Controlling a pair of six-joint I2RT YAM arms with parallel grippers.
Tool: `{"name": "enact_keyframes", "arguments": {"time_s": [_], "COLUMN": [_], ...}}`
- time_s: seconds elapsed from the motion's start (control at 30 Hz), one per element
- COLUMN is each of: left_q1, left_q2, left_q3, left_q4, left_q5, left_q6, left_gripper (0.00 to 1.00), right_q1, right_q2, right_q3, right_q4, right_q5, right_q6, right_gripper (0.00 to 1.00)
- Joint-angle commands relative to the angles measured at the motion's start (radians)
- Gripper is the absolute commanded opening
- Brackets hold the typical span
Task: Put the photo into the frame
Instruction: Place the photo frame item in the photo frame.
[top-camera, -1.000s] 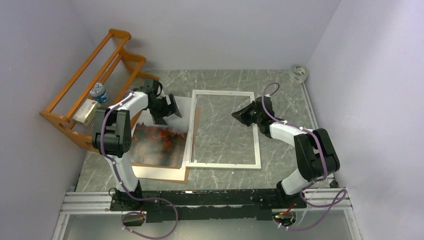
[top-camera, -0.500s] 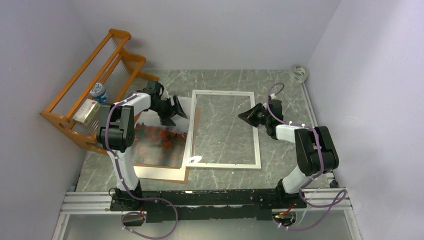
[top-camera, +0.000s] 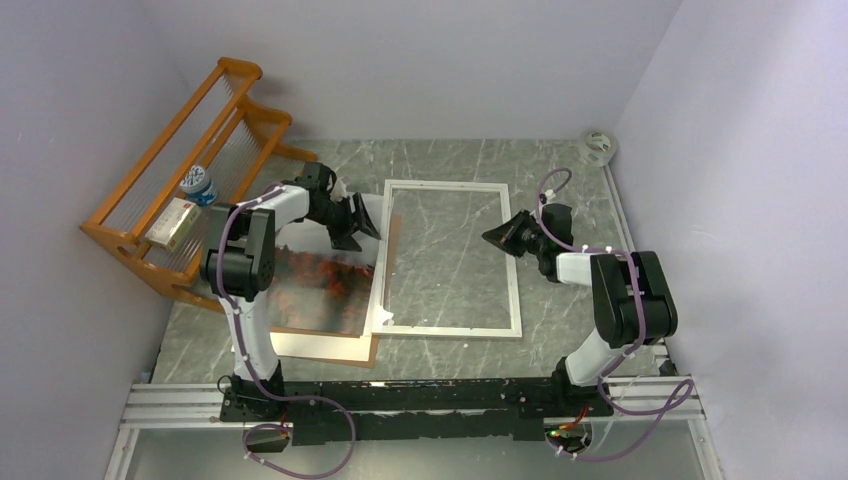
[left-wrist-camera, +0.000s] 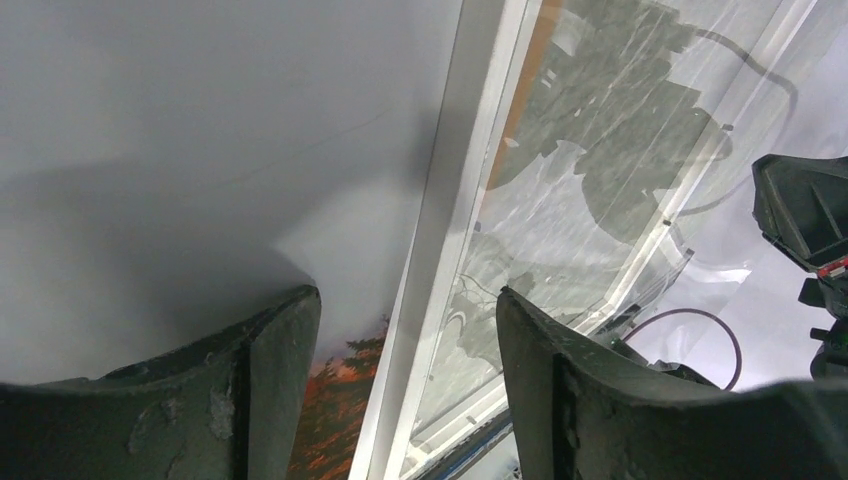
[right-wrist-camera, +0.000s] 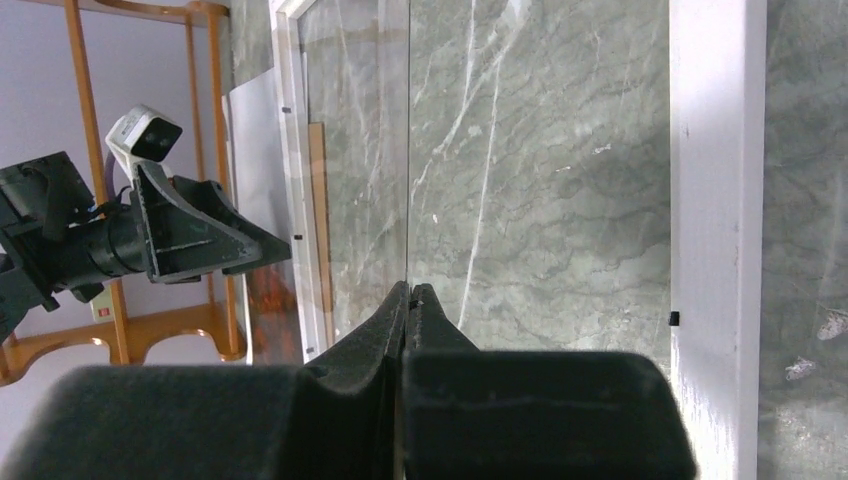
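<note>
Grey marble tabletop | our left gripper gaping astride thin white rectangular frame | right gripper clamped on edge of thin clear sheet | risk: we snag frame, crease red-orange forest photo

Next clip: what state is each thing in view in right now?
photo: face up on the table, outside the frame.
frame: lying down, no photo in it, marble showing through the pane.
left gripper: open, fingers either side of the frame's left rail.
right gripper: shut, low over the frame's right side.
backing board: flat under the photo.
rack: upright.
</note>
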Motion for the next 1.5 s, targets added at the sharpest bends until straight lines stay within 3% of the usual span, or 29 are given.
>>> {"name": "enact_keyframes", "arguments": {"time_s": [0.0, 0.4, 1.47], "left_q1": [-0.022, -0.049, -0.068], "left_q2": [0.032, 0.056, 0.085], "left_q3": [0.042, 0.058, 0.058], "left_q4": [0.025, 0.032, 0.014], "left_q5": [-0.017, -0.050, -0.073], "left_q6": [-0.007, -0.017, -0.006], "left_gripper": [0.69, 0.65, 0.60], "right_q1": [-0.004, -0.004, 0.021], "right_q2": [-0.014, -0.065, -0.072], "right_q3": [-0.028, -0.097, -0.081], "right_q4": [0.131, 0.201, 0.238], "right_q5": [0.014, 0.097, -0.011], "right_q6": [-0.013, 0.000, -0.150], "right_gripper": [0.00, 0.00, 0.00]}}
